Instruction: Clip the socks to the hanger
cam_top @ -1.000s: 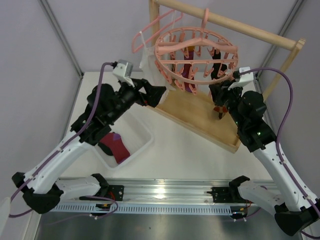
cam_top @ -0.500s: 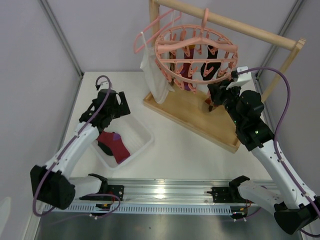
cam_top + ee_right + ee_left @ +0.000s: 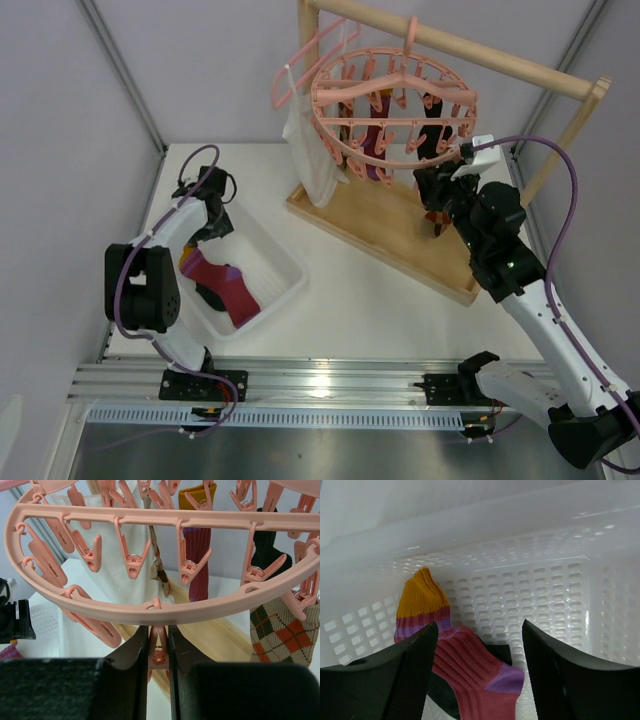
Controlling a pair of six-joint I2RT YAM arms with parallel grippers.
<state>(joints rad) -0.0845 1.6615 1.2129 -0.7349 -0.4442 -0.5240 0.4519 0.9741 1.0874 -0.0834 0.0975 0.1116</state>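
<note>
The white basket [image 3: 268,252], lower left on the worktop [image 3: 360,300], holds a maroon sock [image 3: 470,667] lying over a mostly hidden dark sock [image 3: 442,697]. The left claw [image 3: 478,635] hangs spread above them, gripping nothing. The right claw [image 3: 158,662] pinches one clip [image 3: 158,642] under the front rim of the pink hanger [image 3: 150,607], upper centre. An argyle sock [image 3: 280,630] hangs clipped at right, its lower end cut off.

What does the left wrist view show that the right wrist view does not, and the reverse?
Only the left wrist view: the dark sock under a red sock with an orange cuff. Only the right wrist view: the right pincer shut on a clip of the pink hanger, and an argyle sock hanging there. Both: the left pincer, open over the red sock, and the white basket.
</note>
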